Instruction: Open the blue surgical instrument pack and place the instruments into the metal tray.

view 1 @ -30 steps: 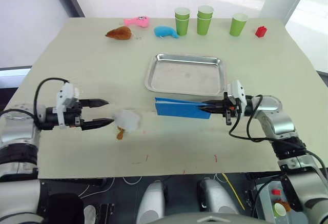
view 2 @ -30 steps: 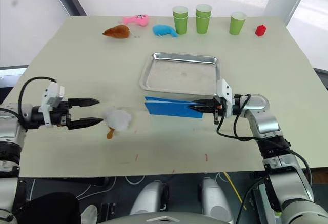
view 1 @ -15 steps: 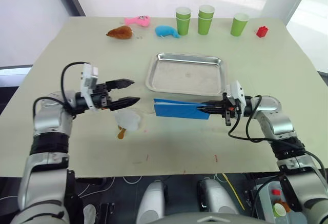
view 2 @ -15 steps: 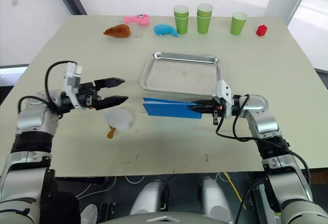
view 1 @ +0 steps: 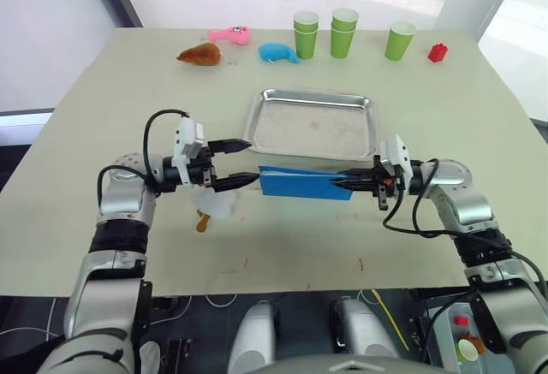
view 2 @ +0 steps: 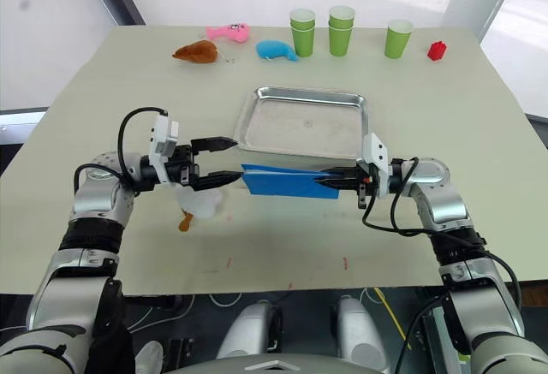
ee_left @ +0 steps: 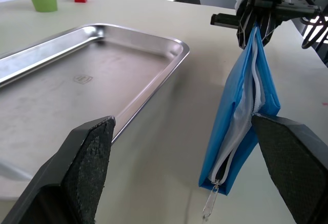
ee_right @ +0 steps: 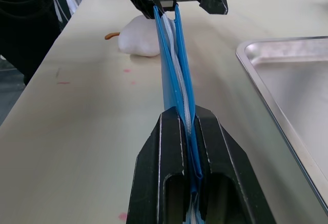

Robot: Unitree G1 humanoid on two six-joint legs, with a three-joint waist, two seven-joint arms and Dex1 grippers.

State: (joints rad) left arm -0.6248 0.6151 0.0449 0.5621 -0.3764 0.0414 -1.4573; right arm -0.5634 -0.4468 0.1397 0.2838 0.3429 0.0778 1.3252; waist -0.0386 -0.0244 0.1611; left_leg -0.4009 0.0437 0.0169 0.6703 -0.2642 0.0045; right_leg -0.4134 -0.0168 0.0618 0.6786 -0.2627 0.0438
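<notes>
The right claw [view 1: 346, 182] is clamped on the blue pack [view 1: 300, 182], the left claw [view 1: 242, 163] is wide apart near its zipper end, and the tray [view 1: 257, 130] has no tools yet.

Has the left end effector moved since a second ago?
Yes. The left end effector has swung in past the white plush, toward the blue pack's free end beside the metal tray.

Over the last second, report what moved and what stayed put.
The left tool, open, swung in from the table's left side to the free end of the blue pack. The right tool stayed shut on the pack's other end; the metal tray stayed put.
</notes>
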